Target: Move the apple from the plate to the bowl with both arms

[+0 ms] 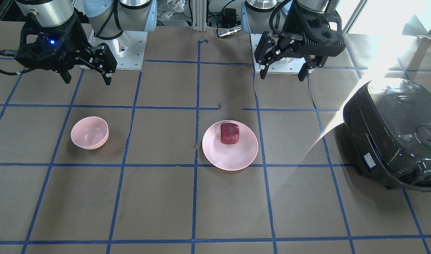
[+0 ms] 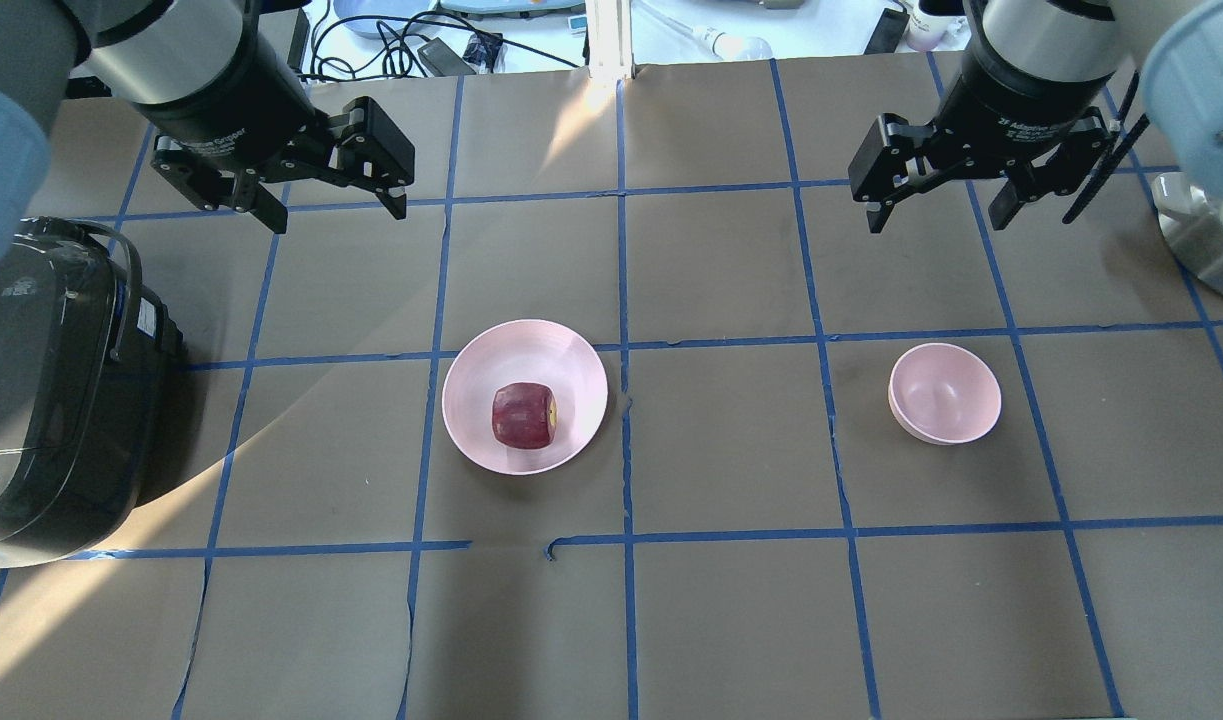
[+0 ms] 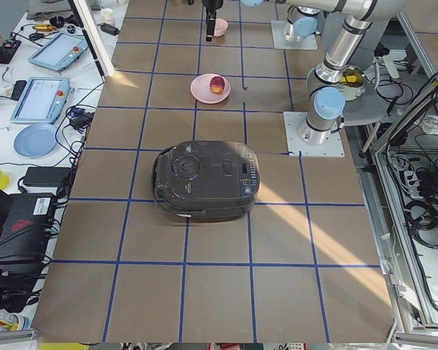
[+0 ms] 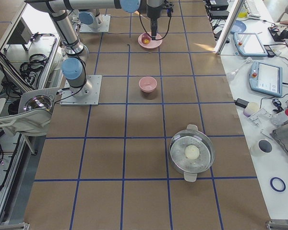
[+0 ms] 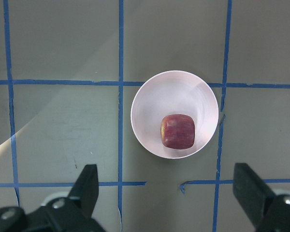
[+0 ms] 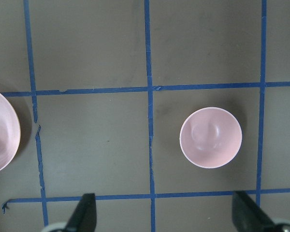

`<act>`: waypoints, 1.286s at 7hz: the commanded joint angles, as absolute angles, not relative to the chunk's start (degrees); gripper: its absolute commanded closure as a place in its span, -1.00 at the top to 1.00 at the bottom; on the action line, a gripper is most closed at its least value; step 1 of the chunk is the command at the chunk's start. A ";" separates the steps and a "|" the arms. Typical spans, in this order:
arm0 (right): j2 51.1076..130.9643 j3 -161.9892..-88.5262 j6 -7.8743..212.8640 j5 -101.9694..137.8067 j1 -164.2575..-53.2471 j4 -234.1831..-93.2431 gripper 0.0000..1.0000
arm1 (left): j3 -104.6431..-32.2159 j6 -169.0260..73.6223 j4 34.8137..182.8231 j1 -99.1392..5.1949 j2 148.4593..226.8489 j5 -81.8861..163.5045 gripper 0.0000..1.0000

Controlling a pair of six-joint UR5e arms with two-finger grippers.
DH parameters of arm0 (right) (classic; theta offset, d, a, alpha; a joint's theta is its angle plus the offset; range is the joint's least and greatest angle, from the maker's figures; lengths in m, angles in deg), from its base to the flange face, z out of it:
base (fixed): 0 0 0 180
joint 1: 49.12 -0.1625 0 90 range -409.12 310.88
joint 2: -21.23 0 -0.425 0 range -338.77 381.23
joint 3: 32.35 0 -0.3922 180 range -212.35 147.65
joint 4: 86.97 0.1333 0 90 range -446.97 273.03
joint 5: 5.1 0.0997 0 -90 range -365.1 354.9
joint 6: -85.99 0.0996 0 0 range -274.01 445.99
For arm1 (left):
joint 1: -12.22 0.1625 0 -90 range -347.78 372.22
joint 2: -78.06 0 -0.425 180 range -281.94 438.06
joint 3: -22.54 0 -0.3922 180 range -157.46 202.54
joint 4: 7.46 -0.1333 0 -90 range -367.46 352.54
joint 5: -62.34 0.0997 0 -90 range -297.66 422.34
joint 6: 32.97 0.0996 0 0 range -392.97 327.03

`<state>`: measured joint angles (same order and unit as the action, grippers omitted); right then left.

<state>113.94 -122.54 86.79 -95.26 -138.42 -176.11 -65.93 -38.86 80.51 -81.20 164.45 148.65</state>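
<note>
Left wrist view: nearest the lens, the left gripper [image 5: 164, 169] has its two black fingers spread wide with nothing between them. Beyond them sits the plate [image 5: 152, 96] on the brown surface [image 5: 53, 43]. The apple [image 5: 177, 130] rests on the plate, toward 6 o'clock of its middle.

I read that apple as firm, fairly light and smooth-skinned, so it could slip or roll under a glancing touch. Its blocky flanks look like the best hold, pinched across the middle. The shallow rim should leave the sides open, though the plate may skid if nudged.

Right wrist view: the right gripper [image 6: 164, 195] is also spread and empty. The bowl [image 6: 210, 137] lies at about 1 o'clock of its fingers, upright, with nothing inside. A sliver of the plate peeks in at 9 o'clock.

Overhead view: the bowl is at 3 o'clock of the plate, well apart from it, with only blue tape lines [image 2: 621, 300] between them. A black cooker [image 2: 51, 400] squats at 9 o'clock of the plate, near the left arm's side, so I'd watch the elbow there. The apple's yellowish patch faces 3 o'clock.

Front-facing view: both grippers hang above the surface near the robot's bases, apart from everything.

Right side view: a lidded pot [image 4: 192, 153] stands well apart from the bowl, probably out of the path.
</note>
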 commanded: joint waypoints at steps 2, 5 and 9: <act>113.87 -122.44 86.78 -94.93 -138.42 -176.26 1.00 | -65.97 -38.77 80.60 -81.20 164.46 148.74 1.00; 113.51 -122.53 86.78 -95.81 -138.42 -176.96 1.00 | -65.88 -38.60 81.48 -81.20 164.46 149.70 1.00; 113.16 -123.23 86.78 -95.28 -138.24 -175.47 1.00 | -65.79 -38.15 84.74 -81.29 165.07 155.33 1.00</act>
